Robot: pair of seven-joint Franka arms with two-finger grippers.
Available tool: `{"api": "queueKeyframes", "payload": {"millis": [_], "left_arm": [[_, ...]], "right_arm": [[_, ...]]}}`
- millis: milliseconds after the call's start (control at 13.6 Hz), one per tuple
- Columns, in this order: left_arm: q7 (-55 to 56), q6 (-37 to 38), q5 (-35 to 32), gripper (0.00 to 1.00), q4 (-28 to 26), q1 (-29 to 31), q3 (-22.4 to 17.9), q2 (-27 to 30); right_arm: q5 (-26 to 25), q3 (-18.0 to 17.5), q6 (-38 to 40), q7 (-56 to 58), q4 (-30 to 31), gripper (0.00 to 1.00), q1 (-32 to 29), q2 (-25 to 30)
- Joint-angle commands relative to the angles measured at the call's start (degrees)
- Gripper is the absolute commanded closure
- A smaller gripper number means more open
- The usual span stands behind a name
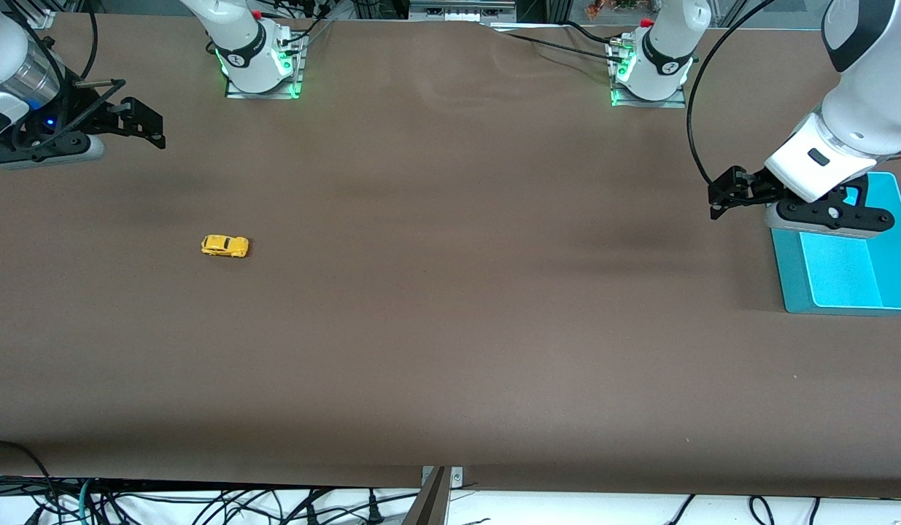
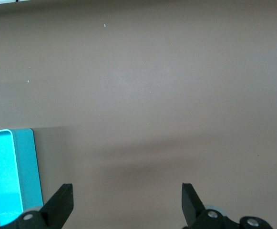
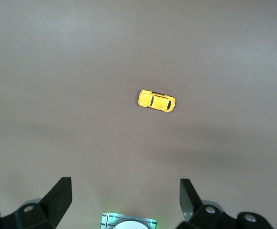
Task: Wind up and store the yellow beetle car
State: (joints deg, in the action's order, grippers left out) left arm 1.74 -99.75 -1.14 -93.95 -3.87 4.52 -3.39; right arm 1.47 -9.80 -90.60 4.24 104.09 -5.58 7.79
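At the right arm's end of the brown surface we see the right gripper hanging in the air, fingers spread and holding nothing. The yellow beetle car sits on its wheels nearby, untouched. At the left arm's end, the left gripper hovers spread beside a turquoise tray.

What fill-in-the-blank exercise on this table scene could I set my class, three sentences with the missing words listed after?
1. The yellow beetle car stands on the brown table toward the ____ arm's end.
2. The left gripper hangs beside a tray coloured ____.
3. The right gripper and the left gripper both have their fingers ____, holding nothing.

Missing words: right; turquoise; open
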Motion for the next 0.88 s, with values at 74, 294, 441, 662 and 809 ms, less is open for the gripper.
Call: {"api": "queueKeyframes", "payload": {"millis": [74,294,441,662,809], "left_arm": [[0.72,1.14,-1.23,0.0,1.66,-0.35,0.05,-0.48],[0.72,1.14,-1.23,0.0,1.58,-0.26,0.05,-0.48],[0.72,1.14,-1.23,0.0,1.58,-0.26,0.05,-0.48],[0.72,1.14,-1.23,0.0,1.58,-0.18,0.05,-0.48],[0.72,1.14,-1.23,0.0,1.58,-0.26,0.05,-0.48]], "right_arm": [[0.55,0.14,0.43,-0.9,-0.12,0.0,0.31,0.12],[0.55,0.14,0.43,-0.9,0.06,0.0,0.22,0.38],[0.55,0.14,0.43,-0.9,0.14,0.0,0.22,0.29],[0.64,0.14,0.25,-0.9,0.32,0.0,0.22,0.21],[0.55,0.14,-1.23,-0.9,1.45,0.0,0.22,0.29]]}}
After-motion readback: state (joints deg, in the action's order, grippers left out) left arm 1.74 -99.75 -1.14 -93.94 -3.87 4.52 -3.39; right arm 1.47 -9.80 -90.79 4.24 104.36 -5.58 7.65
